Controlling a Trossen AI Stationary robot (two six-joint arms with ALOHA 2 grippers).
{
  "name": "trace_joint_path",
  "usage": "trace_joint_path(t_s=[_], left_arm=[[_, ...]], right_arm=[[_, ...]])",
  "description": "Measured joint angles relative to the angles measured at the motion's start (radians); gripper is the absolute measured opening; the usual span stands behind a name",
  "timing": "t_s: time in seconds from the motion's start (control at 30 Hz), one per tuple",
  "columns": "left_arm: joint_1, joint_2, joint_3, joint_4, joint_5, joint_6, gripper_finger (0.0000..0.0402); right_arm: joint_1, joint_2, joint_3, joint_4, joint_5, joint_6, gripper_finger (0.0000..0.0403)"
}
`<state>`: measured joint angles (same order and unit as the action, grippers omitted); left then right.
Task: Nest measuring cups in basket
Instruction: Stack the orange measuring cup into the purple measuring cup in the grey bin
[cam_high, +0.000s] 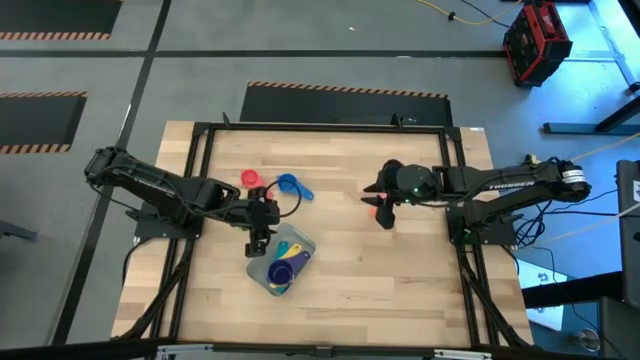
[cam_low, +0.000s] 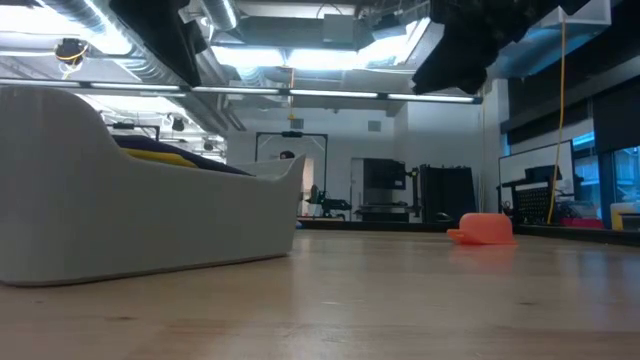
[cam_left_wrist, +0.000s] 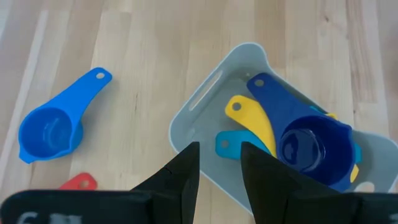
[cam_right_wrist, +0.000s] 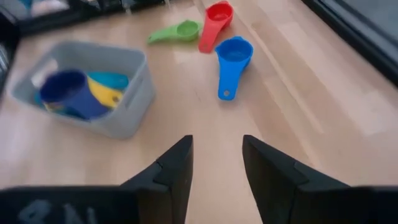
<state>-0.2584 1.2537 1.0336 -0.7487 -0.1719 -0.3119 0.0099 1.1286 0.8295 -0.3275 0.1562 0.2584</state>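
Three cups (purple, yellow, teal) lie in basket (cam_high: 282, 262), lower centre | blue cup (cam_high: 290, 184), red cup (cam_high: 250, 179), green, orange cup (cam_high: 374, 203) left on surface | left gripper (cam_high: 257, 243), jaws apart, empty, above basket edge | right gripper (cam_high: 386, 218) empty, jaws apart | green cup (cam_right_wrist: 177, 30) only in right wrist view.
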Motion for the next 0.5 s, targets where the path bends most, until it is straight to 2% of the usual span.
trace_joint_path(t_s=[0.13,0.5], left_arm=[[0.000,0.000,0.000,0.001,0.000,-0.006,0.0110],[0.000,0.000,0.000,0.002,-0.003,-0.028,0.0110]], right_arm=[[-0.002,0.008,0.000,-0.034,-0.001,-0.133,0.0144],[0.002,0.157,0.000,-0.129,-0.002,-0.136,0.0144]])
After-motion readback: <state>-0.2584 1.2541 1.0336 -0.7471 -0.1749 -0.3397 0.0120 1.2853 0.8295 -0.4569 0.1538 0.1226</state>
